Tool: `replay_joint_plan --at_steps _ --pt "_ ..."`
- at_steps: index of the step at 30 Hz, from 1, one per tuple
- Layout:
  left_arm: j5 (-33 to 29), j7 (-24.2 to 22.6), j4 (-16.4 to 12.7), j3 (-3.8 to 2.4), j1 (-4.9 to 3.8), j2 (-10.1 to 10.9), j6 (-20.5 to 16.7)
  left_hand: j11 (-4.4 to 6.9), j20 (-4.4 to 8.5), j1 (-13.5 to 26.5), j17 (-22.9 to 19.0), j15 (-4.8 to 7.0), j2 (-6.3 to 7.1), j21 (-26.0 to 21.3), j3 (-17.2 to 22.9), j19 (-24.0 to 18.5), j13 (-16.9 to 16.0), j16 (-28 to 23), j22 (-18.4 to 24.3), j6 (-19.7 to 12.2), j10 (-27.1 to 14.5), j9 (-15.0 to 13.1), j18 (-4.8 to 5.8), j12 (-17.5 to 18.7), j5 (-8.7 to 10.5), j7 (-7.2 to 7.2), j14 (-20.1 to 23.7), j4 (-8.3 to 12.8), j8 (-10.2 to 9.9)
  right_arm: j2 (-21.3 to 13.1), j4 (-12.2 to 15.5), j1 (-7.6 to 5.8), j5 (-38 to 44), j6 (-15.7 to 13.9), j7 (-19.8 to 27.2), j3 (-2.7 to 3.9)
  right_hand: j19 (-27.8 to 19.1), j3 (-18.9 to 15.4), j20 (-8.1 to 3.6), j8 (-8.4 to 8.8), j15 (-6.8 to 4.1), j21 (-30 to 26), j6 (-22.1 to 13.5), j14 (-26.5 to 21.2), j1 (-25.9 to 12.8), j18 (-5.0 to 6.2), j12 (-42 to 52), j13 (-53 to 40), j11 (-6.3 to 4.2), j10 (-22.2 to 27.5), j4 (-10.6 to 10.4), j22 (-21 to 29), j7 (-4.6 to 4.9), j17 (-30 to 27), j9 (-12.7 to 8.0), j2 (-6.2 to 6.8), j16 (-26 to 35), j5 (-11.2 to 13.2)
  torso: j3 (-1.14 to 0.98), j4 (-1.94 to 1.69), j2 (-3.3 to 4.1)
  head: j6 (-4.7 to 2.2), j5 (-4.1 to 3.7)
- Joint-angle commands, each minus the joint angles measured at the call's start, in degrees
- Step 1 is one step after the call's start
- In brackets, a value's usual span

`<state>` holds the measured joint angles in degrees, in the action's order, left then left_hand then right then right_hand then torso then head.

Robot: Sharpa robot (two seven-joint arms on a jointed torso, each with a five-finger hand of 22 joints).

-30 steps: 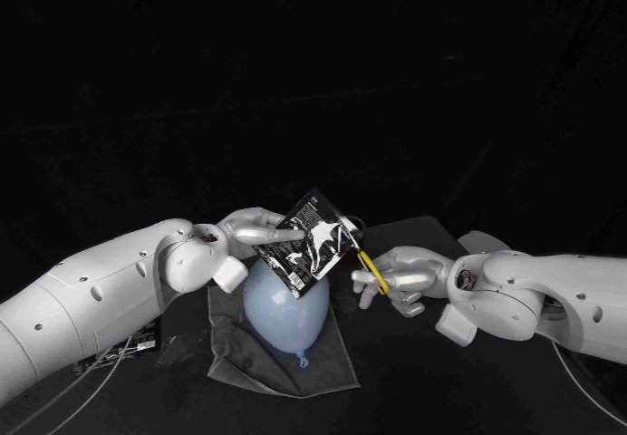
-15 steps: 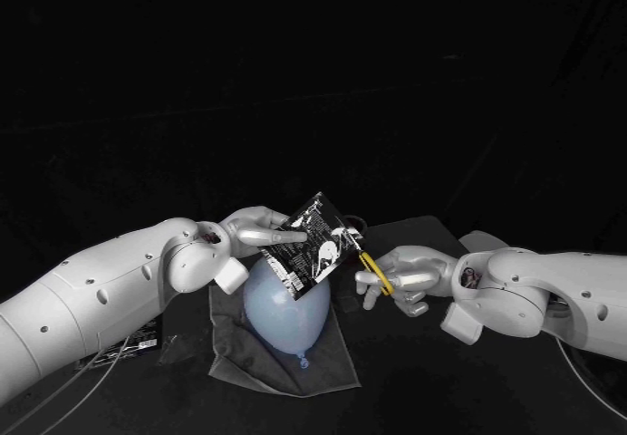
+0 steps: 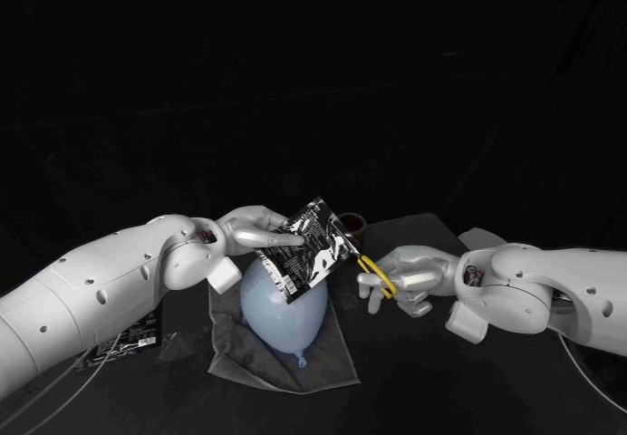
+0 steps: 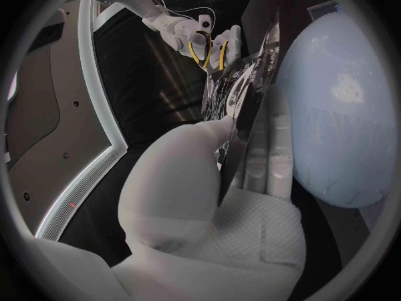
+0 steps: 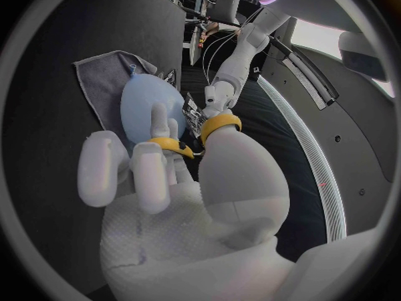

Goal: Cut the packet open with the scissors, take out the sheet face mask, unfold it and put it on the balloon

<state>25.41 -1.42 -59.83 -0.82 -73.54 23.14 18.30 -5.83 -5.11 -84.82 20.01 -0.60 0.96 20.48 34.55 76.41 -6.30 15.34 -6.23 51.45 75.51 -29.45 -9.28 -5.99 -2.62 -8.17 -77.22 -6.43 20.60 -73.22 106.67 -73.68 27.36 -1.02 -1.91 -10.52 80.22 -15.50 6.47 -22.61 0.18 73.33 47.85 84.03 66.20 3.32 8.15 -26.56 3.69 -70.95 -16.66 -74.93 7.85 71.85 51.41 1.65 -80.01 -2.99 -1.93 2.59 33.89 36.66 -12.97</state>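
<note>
My left hand (image 3: 259, 231) holds the black printed packet (image 3: 306, 248) up above the pale blue balloon (image 3: 285, 308), pinching it between thumb and fingers; the left wrist view shows the packet (image 4: 238, 93) edge-on beside the balloon (image 4: 334, 107). My right hand (image 3: 405, 279) grips the yellow-handled scissors (image 3: 372, 275), whose blades reach the packet's right edge. In the right wrist view the yellow handles (image 5: 209, 132) ring my thumb and a finger, with the balloon (image 5: 150, 104) beyond. Whether the blades are cutting into the packet is hidden.
The balloon lies on a grey cloth (image 3: 248, 362) spread on the black table. A small dark round object (image 3: 352, 220) sits just behind the packet. A flat printed card (image 3: 124, 344) and cables lie at the table's left under my left arm.
The packet has tilted and shifted slightly left and down with my left hand. My right hand with the scissors stays at the packet's right edge, moved a little.
</note>
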Motion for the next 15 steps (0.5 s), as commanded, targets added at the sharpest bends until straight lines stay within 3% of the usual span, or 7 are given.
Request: replay_joint_plan --at_steps 1,5,8,10,13,15 --pt "2.72 -0.84 0.06 0.02 -0.02 -0.07 3.93 2.02 0.17 0.68 0.38 0.35 -0.08 0.25 0.57 0.46 -0.27 0.45 -0.09 0.36 2.69 -2.86 -1.1 -0.4 -0.14 0.1 -0.74 1.0 0.38 -0.03 0.08 -0.1 0.34 2.32 0.1 0.05 0.15 -0.61 -0.46 -0.37 -0.54 0.44 0.73 1.03 0.24 0.48 0.47 0.0 -0.08 -0.9 0.06 -9.91 -0.24 0.16 -0.02 -0.69 -0.28 0.23 0.03 -0.04 0.01 0.06 -0.01" --pt "2.9 -0.85 0.13 0.02 -0.03 0.01 4.32 2.12 0.28 0.91 0.99 0.46 -0.15 0.48 0.58 0.64 -0.72 0.91 -0.21 0.34 2.92 -3.32 -1.09 -0.61 -0.13 0.18 -0.86 1.09 0.48 -0.09 0.0 -0.11 0.31 2.11 0.1 0.02 0.71 -1.42 -1.0 -1.34 -1.18 1.28 2.24 1.33 0.77 0.31 1.67 -0.6 -0.88 -3.17 0.13 -10.17 -1.03 0.51 0.35 -1.44 -0.51 0.21 0.04 -0.02 0.02 0.18 0.03" --pt "2.95 -0.8 0.16 0.02 -0.05 0.11 4.55 2.16 0.33 0.97 1.26 0.51 -0.21 0.57 0.64 0.7 -0.93 1.1 -0.27 0.34 2.99 -3.52 -1.09 -0.69 -0.15 0.2 -0.89 1.15 0.52 -0.08 -0.08 -0.11 0.29 1.65 0.18 0.01 2.02 -2.93 -2.24 -3.62 -2.55 3.26 4.63 2.06 2.03 -0.14 4.31 -2.86 -2.49 -6.8 0.17 -10.78 -2.61 1.6 2.04 -2.63 -1.12 0.22 0.03 -0.03 0.02 0.19 0.0" --pt "2.96 -0.78 0.16 0.02 -0.05 0.15 4.65 2.17 0.34 1.0 1.37 0.52 -0.22 0.6 0.67 0.72 -1.02 1.17 -0.29 0.33 3.01 -3.6 -1.09 -0.73 -0.15 0.21 -0.89 1.18 0.53 -0.06 -0.13 -0.11 0.28 1.35 0.25 0.0 2.38 -3.61 -2.63 -4.48 -2.99 3.79 5.19 2.29 2.45 -0.26 5.38 -3.99 -2.88 -7.78 0.19 -10.95 -3.13 1.98 2.89 -3.1 -1.3 0.22 0.03 -0.06 0.02 0.19 -0.04" --pt "2.98 -0.7 0.14 0.02 -0.07 0.25 4.82 2.18 0.37 1.05 1.53 0.54 -0.22 0.65 0.69 0.74 -1.14 1.28 -0.32 0.33 3.03 -3.73 -1.08 -0.77 -0.14 0.22 -0.88 1.21 0.55 0.06 -0.27 -0.11 0.26 0.74 0.44 0.0 3.55 -5.8 -4.07 -7.8 -4.16 5.62 6.36 2.87 3.58 -0.64 9.36 -8.48 -4.3 -9.59 0.17 -11.54 -4.59 3.18 6.39 -4.54 -1.93 0.44 0.02 -0.07 0.01 0.17 -0.1" --pt "2.99 -0.66 0.11 0.02 -0.07 0.3 4.89 2.19 0.37 1.08 1.59 0.54 -0.24 0.67 0.7 0.75 -1.19 1.32 -0.33 0.33 3.04 -3.77 -1.08 -0.78 -0.15 0.22 -0.88 1.21 0.55 0.18 -0.36 -0.11 0.25 0.42 0.55 -0.01 3.97 -7.51 -4.41 -9.86 -5.01 6.3 6.32 3.11 4.23 -0.9 12.32 -12.29 -5.0 -9.48 0.2 -11.77 -5.13 3.91 8.98 -5.94 -2.32 0.16 0.02 -0.04 0.01 0.12 -0.18"
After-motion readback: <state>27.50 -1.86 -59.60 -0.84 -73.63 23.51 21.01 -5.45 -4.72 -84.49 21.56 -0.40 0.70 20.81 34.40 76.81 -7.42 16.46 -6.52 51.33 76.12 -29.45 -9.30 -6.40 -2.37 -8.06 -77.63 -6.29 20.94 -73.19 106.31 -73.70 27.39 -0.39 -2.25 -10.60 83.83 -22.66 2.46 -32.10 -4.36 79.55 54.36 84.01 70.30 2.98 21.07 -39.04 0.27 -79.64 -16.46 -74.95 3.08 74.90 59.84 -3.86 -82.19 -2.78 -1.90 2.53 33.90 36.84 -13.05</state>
